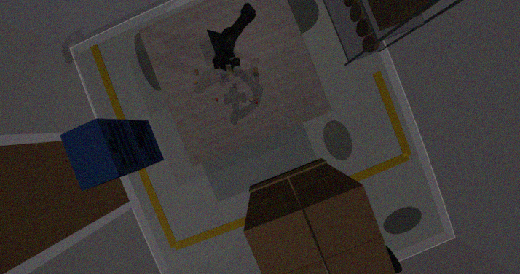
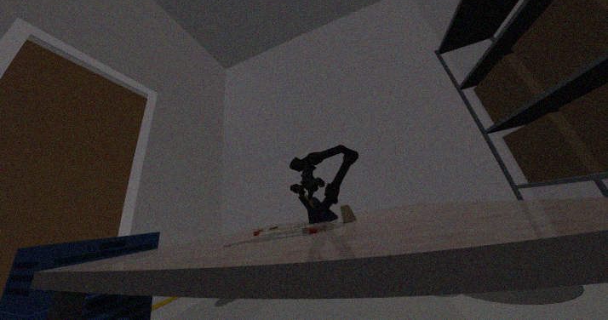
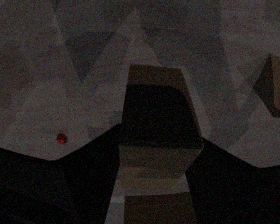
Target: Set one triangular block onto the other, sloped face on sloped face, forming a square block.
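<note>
My gripper (image 1: pixel 229 68) (image 2: pixel 307 201) (image 3: pixel 152 132) is shut on a tan triangular block (image 3: pixel 160 119) (image 1: pixel 229 68) and holds it a little above the table (image 1: pixel 291 90) (image 2: pixel 426 225). In the wrist view the block fills the gap between the two dark fingers, with one face in deep shadow. The other triangular block (image 3: pixel 271 86) (image 1: pixel 255 71) (image 2: pixel 347 213) rests on the table, to the right of the gripper and apart from it. The light is dim and the blocks' edges are hard to make out.
Small red markers (image 3: pixel 62 139) (image 1: pixel 255 103) (image 2: pixel 312 231) and pale lines lie on the table near the arm. A cardboard box (image 1: pixel 313 218), a blue crate (image 1: pixel 109 149) (image 2: pixel 85 246) and a metal shelf (image 1: pixel 382 14) (image 2: pixel 532 84) stand around the table.
</note>
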Controlling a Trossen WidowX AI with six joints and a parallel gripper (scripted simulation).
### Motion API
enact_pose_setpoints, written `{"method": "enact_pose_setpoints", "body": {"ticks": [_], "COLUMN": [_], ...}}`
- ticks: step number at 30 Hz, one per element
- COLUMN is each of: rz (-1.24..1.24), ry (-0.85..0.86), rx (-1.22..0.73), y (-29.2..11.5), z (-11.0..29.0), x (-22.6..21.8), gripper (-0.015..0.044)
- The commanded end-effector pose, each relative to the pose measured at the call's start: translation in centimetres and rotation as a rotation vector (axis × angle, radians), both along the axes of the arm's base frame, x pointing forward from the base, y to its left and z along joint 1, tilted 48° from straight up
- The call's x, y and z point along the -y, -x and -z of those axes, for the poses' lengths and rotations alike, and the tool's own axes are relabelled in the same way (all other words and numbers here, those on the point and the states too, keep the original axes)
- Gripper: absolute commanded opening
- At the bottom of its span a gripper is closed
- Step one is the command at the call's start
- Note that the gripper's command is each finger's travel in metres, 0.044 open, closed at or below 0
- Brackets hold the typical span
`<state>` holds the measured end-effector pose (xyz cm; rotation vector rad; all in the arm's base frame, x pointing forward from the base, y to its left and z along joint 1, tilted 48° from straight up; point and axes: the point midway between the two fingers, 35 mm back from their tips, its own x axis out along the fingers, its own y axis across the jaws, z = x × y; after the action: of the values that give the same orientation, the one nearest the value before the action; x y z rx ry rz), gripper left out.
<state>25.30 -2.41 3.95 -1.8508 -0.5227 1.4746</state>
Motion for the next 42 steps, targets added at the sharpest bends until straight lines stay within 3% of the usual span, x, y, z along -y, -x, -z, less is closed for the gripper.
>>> {"method": "enact_pose_setpoints", "body": {"ticks": [1, 22, 42], "rz": [0.003, -0.024, -0.058], "ry": [-0.012, -0.046, -0.074], "rx": [0.007, -0.006, -0.021], "y": [-0.5, -0.2, 3.3], "z": [-1.8, -9.9, -17.4], "x": [-0.6, -4.7, -9.1], "gripper": [0.0000, 0.0000, 0.0000]}}
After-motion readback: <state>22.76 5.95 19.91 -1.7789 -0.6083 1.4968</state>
